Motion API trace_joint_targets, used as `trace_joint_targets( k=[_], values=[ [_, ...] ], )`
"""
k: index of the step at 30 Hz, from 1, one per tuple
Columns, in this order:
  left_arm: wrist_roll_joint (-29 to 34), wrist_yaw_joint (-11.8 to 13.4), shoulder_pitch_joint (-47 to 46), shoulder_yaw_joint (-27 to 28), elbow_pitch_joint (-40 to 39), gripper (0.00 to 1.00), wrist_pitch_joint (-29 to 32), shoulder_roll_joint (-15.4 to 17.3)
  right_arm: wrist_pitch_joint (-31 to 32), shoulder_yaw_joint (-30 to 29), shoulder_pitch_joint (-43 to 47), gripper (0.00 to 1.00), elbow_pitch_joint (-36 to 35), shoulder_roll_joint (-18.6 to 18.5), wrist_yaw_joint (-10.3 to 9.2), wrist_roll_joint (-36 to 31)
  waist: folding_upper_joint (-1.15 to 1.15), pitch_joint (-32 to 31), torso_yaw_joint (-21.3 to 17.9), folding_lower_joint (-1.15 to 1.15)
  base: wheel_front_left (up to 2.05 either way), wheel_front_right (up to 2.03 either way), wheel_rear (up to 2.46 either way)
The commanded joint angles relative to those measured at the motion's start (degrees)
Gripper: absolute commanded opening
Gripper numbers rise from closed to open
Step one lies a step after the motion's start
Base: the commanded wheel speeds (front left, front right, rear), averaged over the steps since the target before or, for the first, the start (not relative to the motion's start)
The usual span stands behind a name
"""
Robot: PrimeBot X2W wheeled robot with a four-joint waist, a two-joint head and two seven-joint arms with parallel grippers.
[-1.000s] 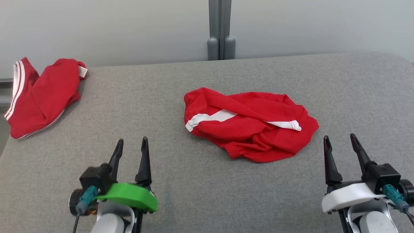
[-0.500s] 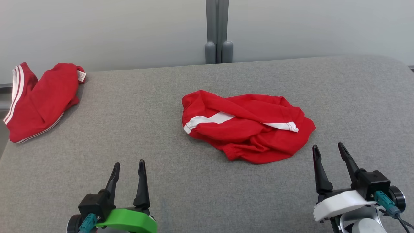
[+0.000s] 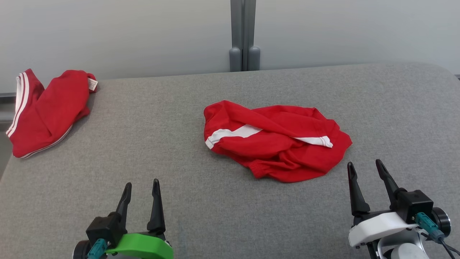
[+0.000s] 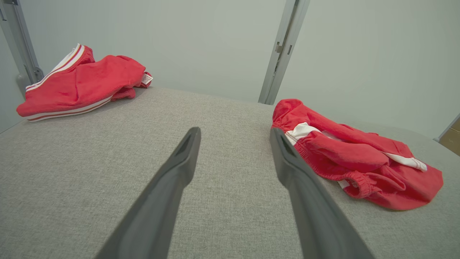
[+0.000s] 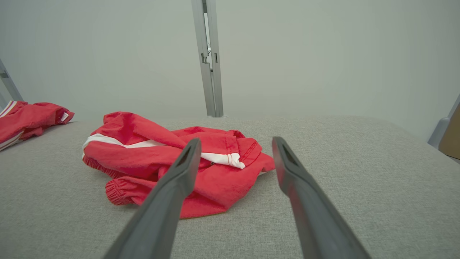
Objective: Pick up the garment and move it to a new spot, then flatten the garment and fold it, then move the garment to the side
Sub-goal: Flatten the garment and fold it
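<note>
Head view, upper left: a bunched red garment lies at the far left corner of the grey fabric surface. White stripes run along its left side, and a small white label sits at its upper right tip. Behind it is a pale wall, with a grey vertical post at top centre. Right wrist view, right edge: a brown box, cut off.

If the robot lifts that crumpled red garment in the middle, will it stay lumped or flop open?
Probably floppy: the red garment lies in soft folds, so it should droop and unfurl. Likely light, being thin cloth. Pushed, it would probably bunch on the textured grey surface.
</note>
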Motion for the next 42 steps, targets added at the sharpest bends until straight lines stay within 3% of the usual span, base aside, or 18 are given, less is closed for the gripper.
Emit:
trace_joint_targets(
  k=[1, 6, 14, 18, 26, 33, 42],
  values=[
    [0.08, 0.3, 0.61, 0.22, -0.15, 1.0, -0.03, 0.03, -0.18, -0.06, 0.31, 1.0, 0.2, -0.16, -0.02, -0.42, 0.0, 0.09, 0.02, 0.0, 0.0, 0.0, 0.0],
    [0.71, 0.26, 0.36, 0.17, 0.43, 1.0, -0.03, 0.03, -0.18, -0.17, -0.09, 1.0, 0.37, -0.16, -0.02, -0.44, 0.0, 0.48, -0.12, 0.0, 0.0, 0.0, 0.0],
    [-0.73, -2.67, -8.29, -4.45, 8.19, 1.0, 2.02, 0.06, -0.18, 0.1, -1.39, 1.0, -0.23, -0.16, -0.02, -0.93, 0.0, 2.98, -0.81, 0.0, 0.0, 0.0, 0.0],
    [-6.01, -3.54, -15.61, -7.0, 12.97, 1.0, 7.14, 0.07, -0.18, 0.69, -2.61, 1.0, -0.3, -0.16, -0.02, -1.08, 0.0, 5.19, -1.71, 0.0, 0.0, 0.0, 0.0],
    [-22.85, -0.62, -27.78, -11.01, 21.52, 1.0, 16.06, 0.09, -0.18, 1.99, -5.66, 1.0, -0.43, -0.16, -0.02, -1.39, 0.0, 10.35, -4.3, 0.0, 0.0, 0.0, 0.0],
    [-28.97, 0.76, -33.84, -13.9, 27.83, 1.0, 15.85, 0.12, -0.18, 2.24, -7.68, 1.0, -0.59, -0.15, -0.02, -1.46, 0.0, 13.57, -6.09, 0.0, 0.0, 0.0, 0.0],
    [-36.28, -1.48, -37.03, -15.47, 31.29, 1.0, 13.49, 0.12, -0.19, 1.99, -8.66, 1.0, -0.55, -0.15, -0.02, -1.56, 0.0, 14.72, -6.59, 0.0, 0.0, 0.0, 0.0]
  ],
)
